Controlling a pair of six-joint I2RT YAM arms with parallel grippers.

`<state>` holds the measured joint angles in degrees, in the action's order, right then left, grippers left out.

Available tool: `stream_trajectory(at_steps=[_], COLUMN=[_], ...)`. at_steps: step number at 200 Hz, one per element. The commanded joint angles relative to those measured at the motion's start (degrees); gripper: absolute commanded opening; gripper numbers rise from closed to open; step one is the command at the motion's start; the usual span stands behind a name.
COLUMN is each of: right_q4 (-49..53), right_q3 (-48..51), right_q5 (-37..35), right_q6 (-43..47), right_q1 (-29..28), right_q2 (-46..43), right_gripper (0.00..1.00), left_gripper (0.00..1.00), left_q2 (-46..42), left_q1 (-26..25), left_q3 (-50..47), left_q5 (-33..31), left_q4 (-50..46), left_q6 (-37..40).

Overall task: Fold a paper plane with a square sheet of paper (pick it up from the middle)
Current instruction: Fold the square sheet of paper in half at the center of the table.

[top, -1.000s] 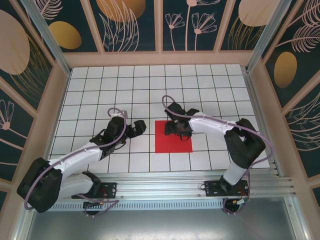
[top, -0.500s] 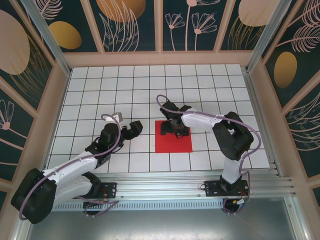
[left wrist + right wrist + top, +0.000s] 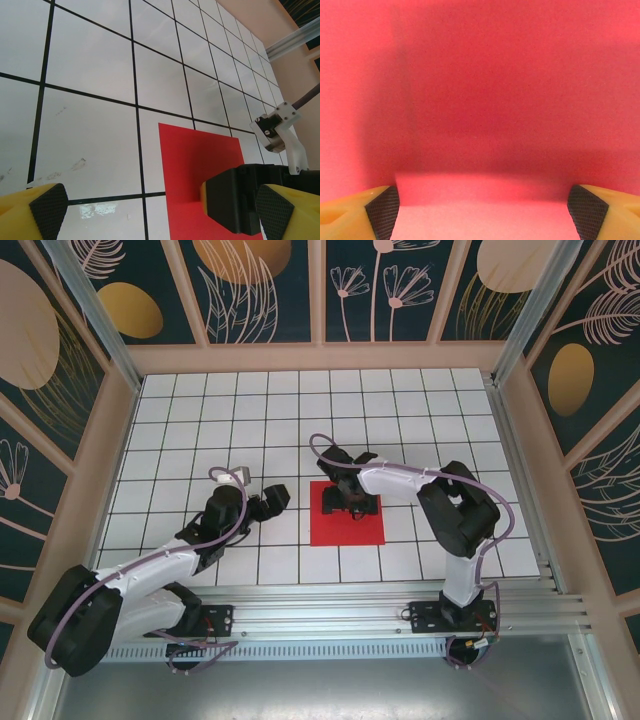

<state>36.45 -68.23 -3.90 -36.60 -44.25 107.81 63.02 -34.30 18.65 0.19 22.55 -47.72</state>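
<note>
The square sheet of paper lay flat on the white gridded table, toward the near edge and between the two arms. From overhead we saw it as a plain red square with its sides running along the black grid lines.

The right gripper was lowered over the far half of the sheet, its arm reaching in from the right side. Through the right wrist camera we saw its yellow fingers, tipped with black pads, standing wide apart at the bottom corners of the picture with nothing clasped between them. Red paper lay beneath and ahead of that open span, crossed by a soft shadow. A paler band ran between the pads, and we could not tell what made it. Nor could we tell whether the fingertips touched the sheet.

The left gripper hung near the sheet's left edge, apart from it, above bare white tiles. Its own wrist camera showed its jaws spread just as wide and empty. The red sheet lay ahead to the right, with the black body of the right gripper over it.
</note>
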Motion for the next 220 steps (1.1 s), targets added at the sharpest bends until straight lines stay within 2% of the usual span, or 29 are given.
stream_trajectory(at_steps=[1,33,97,131,220], right_q4=[0.75,3.44,1.61,0.38,1.11], right_q3=[1.62,-0.04,0.54,1.32,0.18], right_q5=[2.77,-0.61,0.75,1.44,0.28], right_q6=[-1.81,-1.98,-1.59,-1.12,-0.40], right_q1=[-0.75,-1.36,-1.37,-1.06,-0.75], right_q2=[4.55,5.81,5.29,4.37,-0.72], right_gripper=[0.89,0.87,0.74,0.70,0.48], left_gripper=[0.98,0.99,0.98,0.98,0.99], left_q2=[0.17,0.43,1.30,1.12,1.32], left_q1=[-0.41,-0.41,-0.41,-0.33,-0.41], left_q3=[0.58,0.66,1.55,2.08,2.31], left_q5=[1.12,1.13,1.91,1.79,2.08], left_q4=[1.03,0.79,-0.98,-2.58,-3.05], left_q6=[-0.71,-0.68,-0.44,0.25,0.00])
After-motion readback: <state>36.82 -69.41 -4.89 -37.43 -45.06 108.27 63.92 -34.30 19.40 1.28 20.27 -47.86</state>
